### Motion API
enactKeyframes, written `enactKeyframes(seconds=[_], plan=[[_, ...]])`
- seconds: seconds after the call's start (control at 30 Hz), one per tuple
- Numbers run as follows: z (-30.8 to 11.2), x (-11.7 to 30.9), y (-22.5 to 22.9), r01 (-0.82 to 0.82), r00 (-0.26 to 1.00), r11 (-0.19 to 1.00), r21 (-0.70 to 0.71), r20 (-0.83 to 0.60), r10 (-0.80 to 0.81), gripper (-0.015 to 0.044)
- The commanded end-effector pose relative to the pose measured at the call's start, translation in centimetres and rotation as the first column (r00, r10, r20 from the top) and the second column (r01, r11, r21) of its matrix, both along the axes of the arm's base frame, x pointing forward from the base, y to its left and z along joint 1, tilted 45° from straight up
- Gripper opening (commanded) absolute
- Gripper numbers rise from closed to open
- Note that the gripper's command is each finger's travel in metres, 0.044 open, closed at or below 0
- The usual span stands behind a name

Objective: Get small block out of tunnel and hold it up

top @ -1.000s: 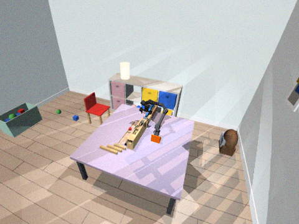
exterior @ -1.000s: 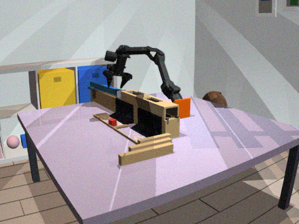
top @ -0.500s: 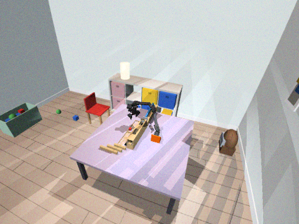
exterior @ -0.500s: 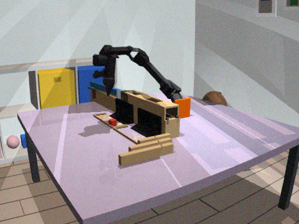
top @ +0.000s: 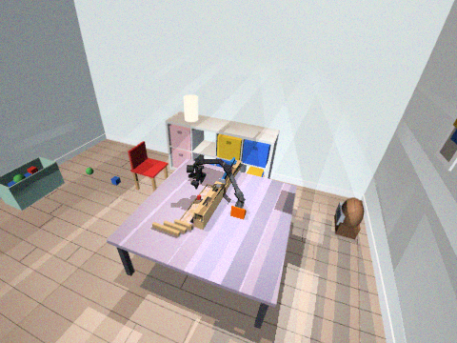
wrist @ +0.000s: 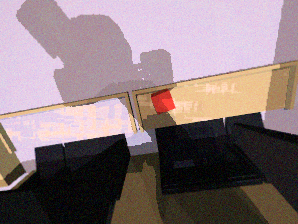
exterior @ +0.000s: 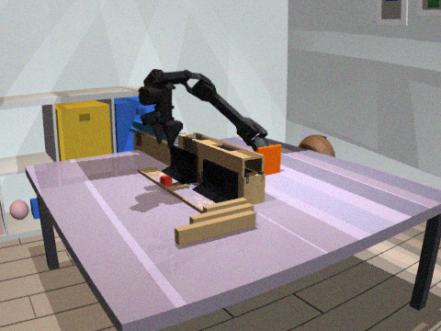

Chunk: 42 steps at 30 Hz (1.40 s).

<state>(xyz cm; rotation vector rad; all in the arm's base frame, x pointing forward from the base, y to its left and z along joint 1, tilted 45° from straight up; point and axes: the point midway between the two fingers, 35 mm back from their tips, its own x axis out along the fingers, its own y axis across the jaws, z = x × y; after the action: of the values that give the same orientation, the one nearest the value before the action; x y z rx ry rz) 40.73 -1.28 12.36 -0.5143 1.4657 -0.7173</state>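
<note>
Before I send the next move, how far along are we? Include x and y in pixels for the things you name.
Done, it seems: the red block [top: 199,197] [exterior: 165,180] [wrist: 163,101] sits outside the covered tunnel [top: 209,210] [exterior: 254,188], beside it. In hand: nothing; the open pincer [top: 195,183] [exterior: 166,143] hangs above. Left: grip the block and hold it up.

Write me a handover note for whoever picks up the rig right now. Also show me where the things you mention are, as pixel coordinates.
Gripper [top: 194,184] [exterior: 168,142]: jaws wide open, nothing held, above the tray side of the wooden tunnel [top: 200,219] [exterior: 254,188].
Red block [top: 199,197] [exterior: 165,180] [wrist: 163,101]: out of the tunnel, in the shallow tray [exterior: 147,172] [wrist: 225,95] alongside it.
Three loose wooden rods [top: 166,230] [exterior: 216,227]: on the table by the tunnel's near end.
Done: block is out from under cover.
Left: grasp the block, lift it and hold it up. I'd line up carefully; the tunnel wall looks close.
</note>
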Motion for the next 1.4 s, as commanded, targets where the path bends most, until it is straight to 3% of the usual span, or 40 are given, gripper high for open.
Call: enactKeyframes(seconds=[0.0, 1.37], plan=[[-0.7, 0.2, -0.4, -0.002, 1.000, 1.000, 0.005, -0.012, 0.002, 0.0440], [-5.5, 0.6, -5.1, -0.003, 1.000, 1.000, 0.008, -0.010, 0.003, 0.0440]])
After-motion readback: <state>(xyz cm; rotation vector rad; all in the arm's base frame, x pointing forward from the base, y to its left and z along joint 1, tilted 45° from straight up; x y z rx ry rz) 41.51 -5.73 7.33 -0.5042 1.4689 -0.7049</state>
